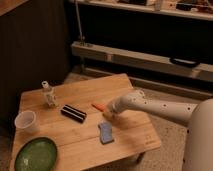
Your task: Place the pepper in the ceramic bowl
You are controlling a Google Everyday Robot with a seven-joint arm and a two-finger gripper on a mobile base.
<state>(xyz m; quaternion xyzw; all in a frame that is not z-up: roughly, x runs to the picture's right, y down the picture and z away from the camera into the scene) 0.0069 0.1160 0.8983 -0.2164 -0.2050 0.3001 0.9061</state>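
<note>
Blue sponge (105, 132), black box (73, 113), white cup (25, 121), bottle (48, 94)

White gripper (108, 113) beside orange pepper (98, 106)

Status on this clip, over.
Tool at slim orange-red pepper, mid-table. Pepper not yet in glossy green ceramic bowl, front-left corner. Black rectangular block near route.

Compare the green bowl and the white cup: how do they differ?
The ceramic bowl is wide, shallow, green; the plastic cup is narrow, taller, whitish. The bowl sits at the near-left corner of the table, the cup behind it. Both stand upright. The gripper is over by the pepper.
</note>
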